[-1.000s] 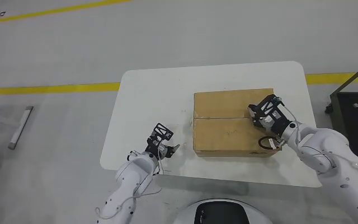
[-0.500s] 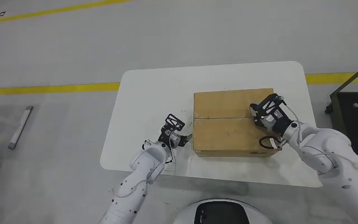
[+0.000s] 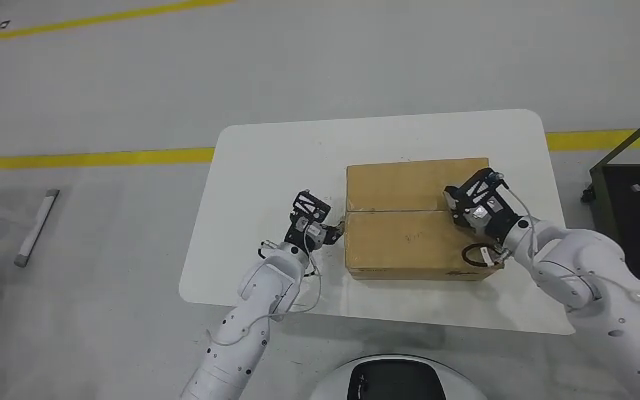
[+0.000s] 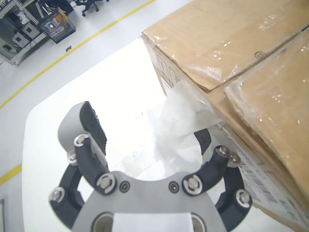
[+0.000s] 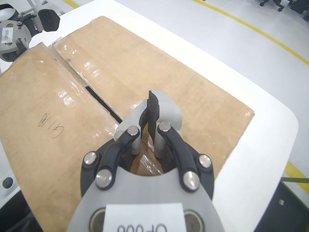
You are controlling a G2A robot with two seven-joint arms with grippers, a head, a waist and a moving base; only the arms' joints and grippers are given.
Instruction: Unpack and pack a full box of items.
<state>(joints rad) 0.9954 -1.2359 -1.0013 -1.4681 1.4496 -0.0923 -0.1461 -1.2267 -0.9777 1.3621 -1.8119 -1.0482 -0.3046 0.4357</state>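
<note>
A closed cardboard box [image 3: 415, 230] stands on the white table [image 3: 270, 170], its two top flaps meeting at a taped seam [image 5: 72, 73]. My left gripper [image 3: 330, 222] is open at the box's left end, level with the seam. A loose strip of clear tape [image 4: 183, 107] hangs off that end of the box [image 4: 241, 37], between the left gripper's [image 4: 144, 121] fingers. My right gripper [image 3: 464, 198] is shut, with nothing visible between its fingers. It sits over the top of the box [image 5: 181, 78], and the right gripper [image 5: 152, 102] is near the right end of the seam, where a narrow gap [image 5: 101, 100] shows.
The table's left half and far strip are bare. A dark cart [image 3: 618, 200] stands off the right edge of the table. Yellow lines [image 3: 100, 158] cross the floor, and a grey bar [image 3: 35, 228] lies on the floor at the far left.
My left gripper has moved from the table's front left up to the box's left end at the seam. The right gripper and the box have stayed put.
</note>
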